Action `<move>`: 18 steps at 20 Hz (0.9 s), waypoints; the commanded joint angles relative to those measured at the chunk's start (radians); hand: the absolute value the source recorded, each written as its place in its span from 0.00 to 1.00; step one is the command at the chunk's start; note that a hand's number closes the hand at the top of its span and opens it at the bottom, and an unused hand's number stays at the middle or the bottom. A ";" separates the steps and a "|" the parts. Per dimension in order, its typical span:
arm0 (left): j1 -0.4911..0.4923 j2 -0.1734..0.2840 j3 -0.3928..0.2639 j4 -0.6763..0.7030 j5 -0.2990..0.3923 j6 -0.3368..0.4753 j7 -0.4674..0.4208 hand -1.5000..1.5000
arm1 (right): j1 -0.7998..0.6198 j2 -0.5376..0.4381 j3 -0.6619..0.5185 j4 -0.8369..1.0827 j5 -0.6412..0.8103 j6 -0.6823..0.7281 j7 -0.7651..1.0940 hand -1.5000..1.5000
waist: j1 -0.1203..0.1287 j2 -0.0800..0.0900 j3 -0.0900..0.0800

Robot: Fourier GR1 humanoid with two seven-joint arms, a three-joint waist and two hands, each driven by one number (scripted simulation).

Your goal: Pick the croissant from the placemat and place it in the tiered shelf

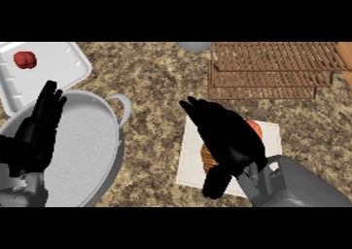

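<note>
The croissant (207,156) lies on the white placemat (192,170), mostly hidden under my right hand (229,141); an orange-brown patch shows left of the palm and a separate orange item by the hand's right side. My right hand hovers over it with fingers stretched out, pointing up-left, thumb down; whether it touches the croissant I cannot tell. The brown slatted tiered shelf (275,70) stands at the back right, beyond the placemat. My left hand (39,126) rests open at the left, fingers up, over the pan.
A wide grey pan (85,146) with a handle fills the left side. Behind it sits a white tray (53,68) holding a red item (25,59). A grey round object (195,46) is at the back edge. Speckled counter lies between pan and placemat.
</note>
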 commanded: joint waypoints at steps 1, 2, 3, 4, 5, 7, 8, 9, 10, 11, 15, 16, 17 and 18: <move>0.016 -0.041 -0.046 -0.014 -0.052 0.033 -0.002 0.50 | 0.006 0.026 0.074 0.085 0.126 0.017 0.055 0.00 | 0.001 0.003 0.001; -0.020 0.000 0.020 0.029 -0.007 -0.007 -0.018 0.50 | -0.020 0.028 0.083 0.110 0.126 0.051 0.093 0.00 | 0.000 0.004 0.000; 0.023 -0.029 0.000 0.015 -0.018 0.006 -0.046 0.50 | -0.030 0.016 0.072 0.100 0.108 0.093 0.120 0.00 | 0.001 0.002 0.000; -0.037 -0.009 0.012 0.028 -0.034 0.020 -0.002 0.50 | 0.012 -0.005 0.100 0.102 0.130 0.084 0.109 0.00 | -0.008 0.002 0.000; 0.026 -0.033 -0.016 0.024 -0.039 0.009 -0.053 0.50 | -0.021 0.046 0.119 0.125 0.141 0.099 0.174 0.00 | 0.000 0.001 0.000; -0.022 -0.045 -0.014 0.045 -0.052 0.022 -0.038 0.50 | 0.013 0.001 0.092 0.180 0.167 0.084 0.078 0.00 | -0.005 0.004 0.001; 0.035 -0.012 0.014 -0.013 -0.005 -0.027 -0.018 0.50 | 0.012 -0.009 0.051 0.141 0.148 0.121 0.094 0.00 | -0.001 0.002 0.001; 0.055 -0.027 -0.003 -0.032 -0.035 -0.006 -0.024 0.50 | 0.061 0.062 0.098 0.106 0.194 0.075 0.164 0.00 | -0.002 0.001 0.001; -0.047 -0.028 0.037 0.059 -0.016 -0.014 -0.010 0.50 | 0.062 0.031 0.061 0.112 0.198 0.094 0.103 0.00 | -0.009 0.003 0.001; -0.026 -0.075 -0.016 0.054 -0.069 0.025 -0.016 0.50 | 0.041 0.079 0.038 0.188 0.226 0.073 0.053 0.00 | -0.004 0.004 0.001; 0.058 -0.052 0.023 0.015 -0.047 -0.033 -0.059 0.50 | 0.187 0.035 0.050 0.075 0.284 0.086 0.025 0.00 | -0.005 0.002 0.001; 0.007 -0.037 0.053 0.016 -0.033 -0.040 -0.018 0.50 | 0.163 0.030 0.014 0.189 0.311 0.070 -0.094 0.00 | -0.003 0.003 0.001; -0.008 -0.044 0.044 0.048 -0.048 -0.047 -0.032 0.50 | 0.160 0.064 0.012 0.240 0.348 0.042 -0.117 0.00 | -0.003 0.004 0.001; -0.017 -0.048 0.047 0.070 -0.043 -0.055 -0.027 0.50 | 0.209 0.042 0.023 0.236 0.371 0.005 -0.164 0.00 | -0.004 0.004 0.001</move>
